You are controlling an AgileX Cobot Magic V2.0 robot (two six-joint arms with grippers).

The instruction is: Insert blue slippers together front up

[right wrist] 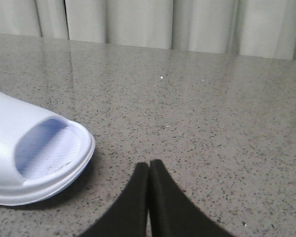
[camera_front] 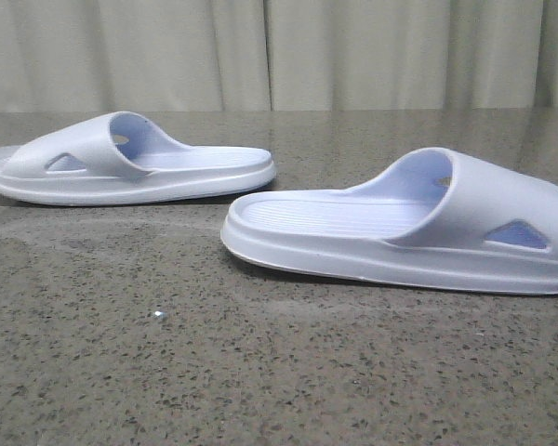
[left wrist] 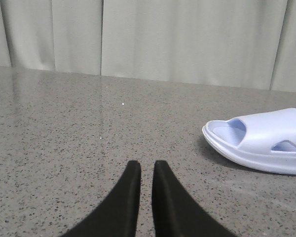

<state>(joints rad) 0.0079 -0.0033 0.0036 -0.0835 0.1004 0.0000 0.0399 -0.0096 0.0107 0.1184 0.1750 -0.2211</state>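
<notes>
Two pale lavender-blue slippers lie soles down on the speckled stone table (camera_front: 260,372). The left slipper (camera_front: 93,147) lies further back at the left, its strap to the left. The right slipper (camera_front: 488,209) lies nearer at the right, its strap to the right. Neither gripper shows in the front view. My left gripper (left wrist: 147,165) hangs low over bare table, its jaws a narrow slit apart and empty; the left slipper's toe end (left wrist: 266,138) lies ahead to its right. My right gripper (right wrist: 149,164) is shut and empty; the right slipper's toe end (right wrist: 19,148) lies just to its left.
A pale pleated curtain (camera_front: 279,51) hangs behind the table's far edge. A small white speck (camera_front: 158,316) lies on the table in front of the slippers. A gap of table separates the two slippers.
</notes>
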